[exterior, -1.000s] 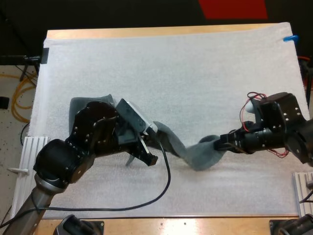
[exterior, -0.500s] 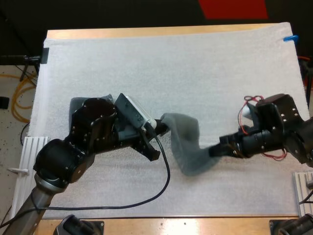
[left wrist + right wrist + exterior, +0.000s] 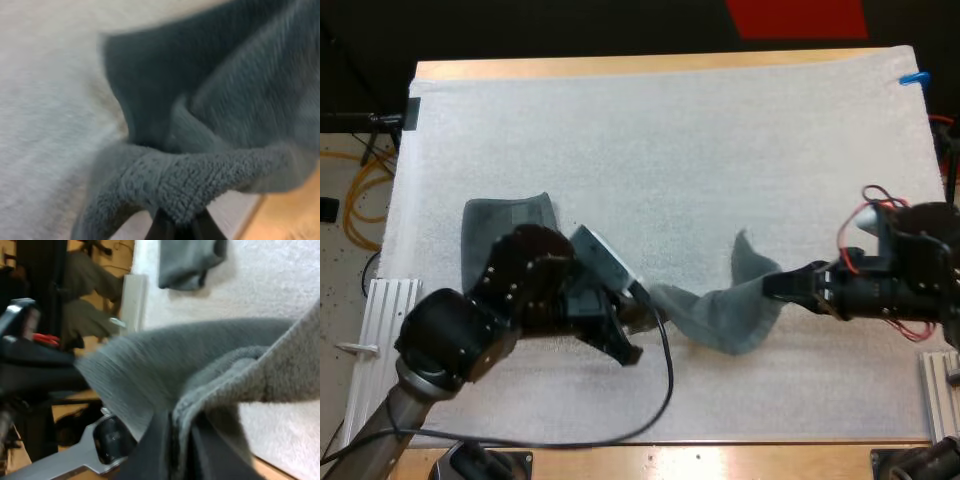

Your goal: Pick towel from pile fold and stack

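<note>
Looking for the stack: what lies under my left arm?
A folded towel on the mat sticks out beyond the left arm; its near part is covered.

A white mat [image 3: 670, 150] covers the wooden surface [image 3: 620, 66]. A white ribbed rack [image 3: 382, 305] stands at its near left corner, a second rack [image 3: 942, 372] at near right. Yellow cable [image 3: 358, 205] lies on the floor.

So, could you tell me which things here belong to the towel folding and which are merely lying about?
Job: held towel, gripped at either end by the left jaws and right jaws; flat towel on the mat.
Lying about: white ribbed rack beside the mat; yellow cable on the floor.
</note>
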Controlling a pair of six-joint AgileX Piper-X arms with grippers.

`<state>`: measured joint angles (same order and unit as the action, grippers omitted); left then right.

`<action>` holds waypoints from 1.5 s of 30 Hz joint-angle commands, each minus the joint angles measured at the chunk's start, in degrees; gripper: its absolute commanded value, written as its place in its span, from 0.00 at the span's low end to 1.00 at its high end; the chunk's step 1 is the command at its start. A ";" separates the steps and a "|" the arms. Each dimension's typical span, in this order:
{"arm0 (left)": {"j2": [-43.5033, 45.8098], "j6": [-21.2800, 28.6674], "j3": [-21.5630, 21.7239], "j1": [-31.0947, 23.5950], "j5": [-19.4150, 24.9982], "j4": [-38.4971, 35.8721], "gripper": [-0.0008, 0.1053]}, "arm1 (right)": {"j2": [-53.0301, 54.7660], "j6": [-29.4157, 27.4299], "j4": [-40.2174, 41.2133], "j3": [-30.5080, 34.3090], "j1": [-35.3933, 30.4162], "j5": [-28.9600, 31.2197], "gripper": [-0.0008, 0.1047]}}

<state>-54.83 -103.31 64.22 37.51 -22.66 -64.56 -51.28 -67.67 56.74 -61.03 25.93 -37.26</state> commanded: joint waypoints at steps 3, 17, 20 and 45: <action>0.85 -1.52 0.28 4.89 3.84 -1.82 0.01 | 3.47 0.66 1.92 -0.28 0.07 0.90 0.01; 6.79 -9.38 0.28 8.66 6.17 -3.88 0.01 | 9.65 3.02 16.78 -0.28 0.07 2.81 0.01; 6.30 -9.35 -0.04 8.56 7.65 -4.31 0.01 | 9.40 2.86 17.04 1.02 0.07 5.22 0.01; -34.06 8.42 -10.57 -23.48 -3.68 40.32 0.01 | -37.49 4.14 -51.52 15.06 -7.75 19.98 0.01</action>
<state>-88.79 -95.33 53.35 14.23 -25.31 -26.08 -88.64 -63.56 7.75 -45.79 18.39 -17.68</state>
